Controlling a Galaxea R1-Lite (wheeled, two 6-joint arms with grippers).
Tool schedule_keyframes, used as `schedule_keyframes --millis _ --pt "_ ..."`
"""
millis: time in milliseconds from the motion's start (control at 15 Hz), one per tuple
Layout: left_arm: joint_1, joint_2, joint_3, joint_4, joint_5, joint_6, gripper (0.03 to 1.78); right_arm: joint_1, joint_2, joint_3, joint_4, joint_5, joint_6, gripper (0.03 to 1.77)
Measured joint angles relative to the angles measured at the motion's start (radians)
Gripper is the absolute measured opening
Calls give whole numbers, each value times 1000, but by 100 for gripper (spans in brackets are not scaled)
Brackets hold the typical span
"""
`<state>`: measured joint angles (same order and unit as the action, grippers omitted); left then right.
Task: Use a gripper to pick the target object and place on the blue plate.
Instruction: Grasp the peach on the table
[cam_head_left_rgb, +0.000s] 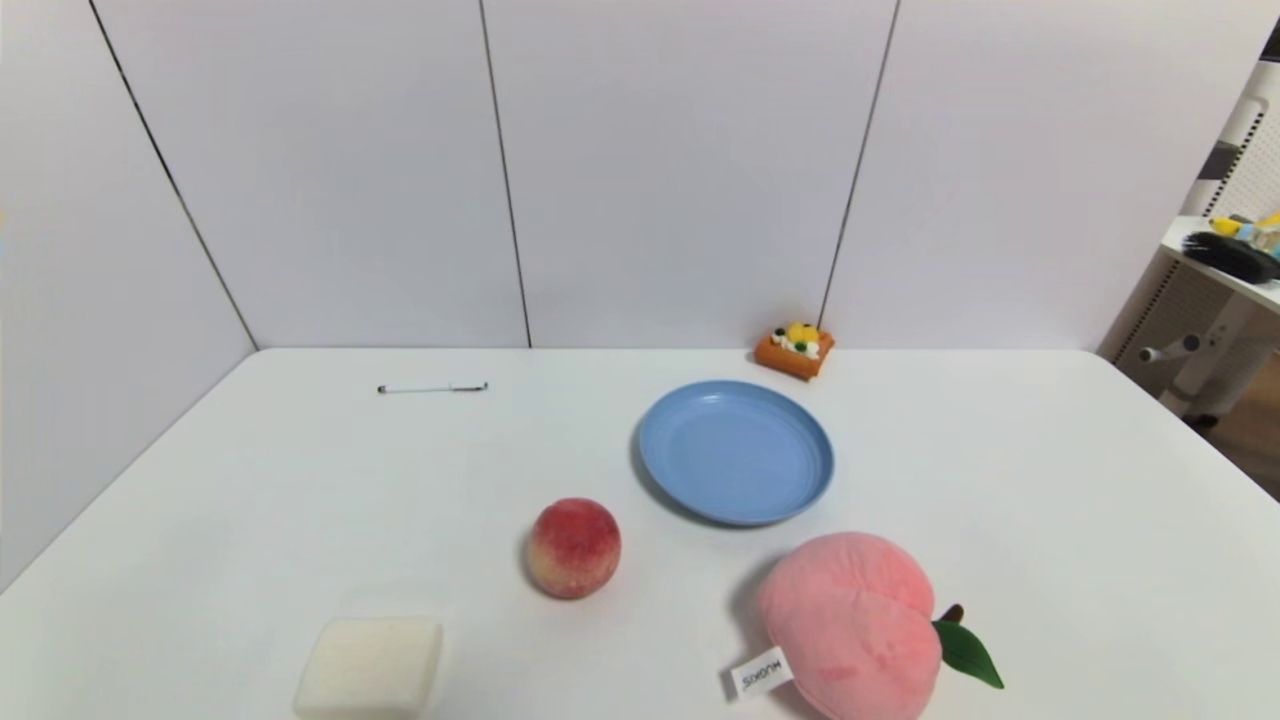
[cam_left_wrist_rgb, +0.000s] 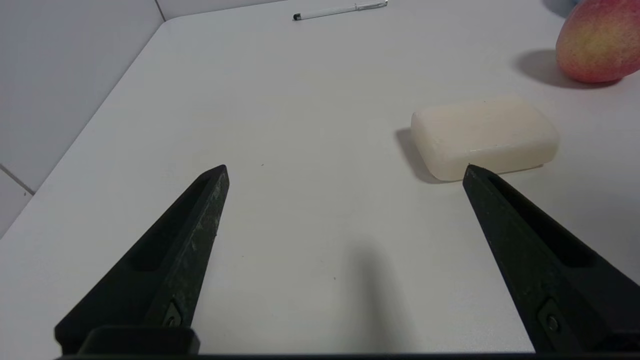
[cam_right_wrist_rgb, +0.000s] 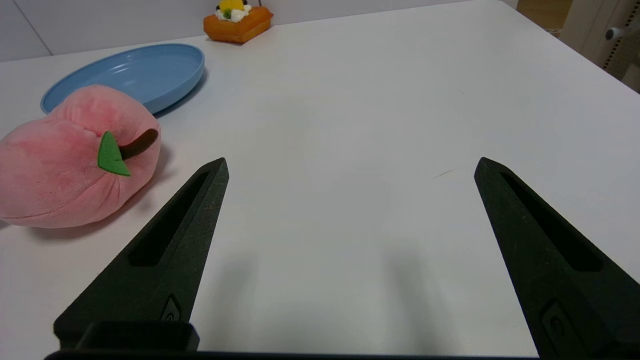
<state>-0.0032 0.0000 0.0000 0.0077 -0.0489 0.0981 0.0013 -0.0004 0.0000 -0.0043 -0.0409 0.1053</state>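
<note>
1. Near the lower middle of the head view, the small peach (cam_head_left_rgb: 574, 548) sits on the white worktop (cam_head_left_rgb: 1000, 480), clear of any gripper.
2. Up and to the right of it lies the blue plate (cam_head_left_rgb: 737, 451), near but not touching, with nothing on it.
3. At the lower right of that view rests a pink plush peach (cam_head_left_rgb: 852, 625) with a green leaf and a white tag, just below the plate.
4. A cream soap-like block (cam_head_left_rgb: 369, 667) sits at the lower left, a pen (cam_head_left_rgb: 432, 387) lies at the upper left, and a small orange toy cake (cam_head_left_rgb: 794, 350) stands against the back wall just above the plate.
5. The left gripper (cam_left_wrist_rgb: 346, 167) hangs over bare worktop with its jaws wide apart, holding nothing; the block (cam_left_wrist_rgb: 484, 136) is close to one tip and the peach (cam_left_wrist_rgb: 599, 40) is beyond it.
6. The right gripper (cam_right_wrist_rgb: 351, 161) is likewise spread wide and holds nothing over bare worktop, with the plush peach (cam_right_wrist_rgb: 75, 156) and plate (cam_right_wrist_rgb: 127, 75) off to one side.
</note>
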Motion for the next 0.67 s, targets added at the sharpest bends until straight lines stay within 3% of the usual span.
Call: schedule_keyframes --millis 667 --pt "0 0 0 0 0 1 169 0 43 -54 46 4 -9 170"
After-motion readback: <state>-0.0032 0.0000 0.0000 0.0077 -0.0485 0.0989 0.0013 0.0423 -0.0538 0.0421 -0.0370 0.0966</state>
